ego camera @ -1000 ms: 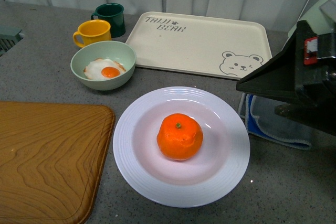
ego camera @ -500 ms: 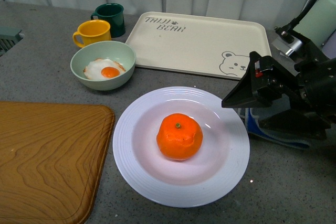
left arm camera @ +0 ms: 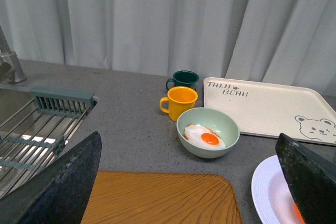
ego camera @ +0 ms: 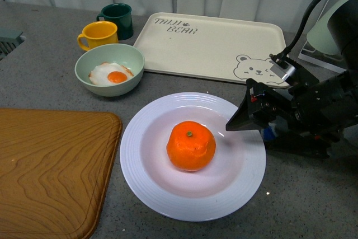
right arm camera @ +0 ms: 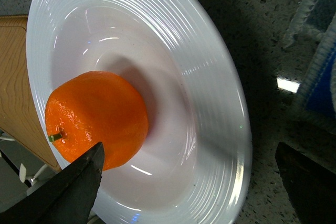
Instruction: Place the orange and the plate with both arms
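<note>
The round bright orange [ego camera: 191,145] sits mid-well in the large white ridged plate [ego camera: 168,194]. Your right gripper [ego camera: 230,126], jaws apart, hovers at its three o'clock rim, so pinching that rim looks next; left gripper [left arm camera: 188,145] gapes too

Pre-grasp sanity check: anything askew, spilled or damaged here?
Nothing stands out. The orange sits stem-up in the middle of the plate; egg is inside the pale bowl; yellow mug and green mug stand upright; tray lies flat. No spills or damage visible.

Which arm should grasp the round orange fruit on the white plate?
Right. The right gripper, open, hovers at the white ridged plate, near the round orange fruit; the left gripper is outside the front view.
</note>
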Controlling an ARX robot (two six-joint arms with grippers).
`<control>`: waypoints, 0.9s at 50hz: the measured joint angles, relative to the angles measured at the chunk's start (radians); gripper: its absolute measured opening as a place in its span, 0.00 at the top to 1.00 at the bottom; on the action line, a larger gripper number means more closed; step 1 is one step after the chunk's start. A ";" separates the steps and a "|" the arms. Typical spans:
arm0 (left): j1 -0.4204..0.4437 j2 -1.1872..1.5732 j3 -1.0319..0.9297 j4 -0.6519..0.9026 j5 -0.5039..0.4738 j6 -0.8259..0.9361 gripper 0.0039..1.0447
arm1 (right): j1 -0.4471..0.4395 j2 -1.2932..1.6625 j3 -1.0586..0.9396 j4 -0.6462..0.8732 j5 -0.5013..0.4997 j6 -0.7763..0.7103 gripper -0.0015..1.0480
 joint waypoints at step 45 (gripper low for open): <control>0.000 0.000 0.000 0.000 0.000 0.000 0.06 | 0.023 0.066 0.002 0.089 -0.092 0.181 0.96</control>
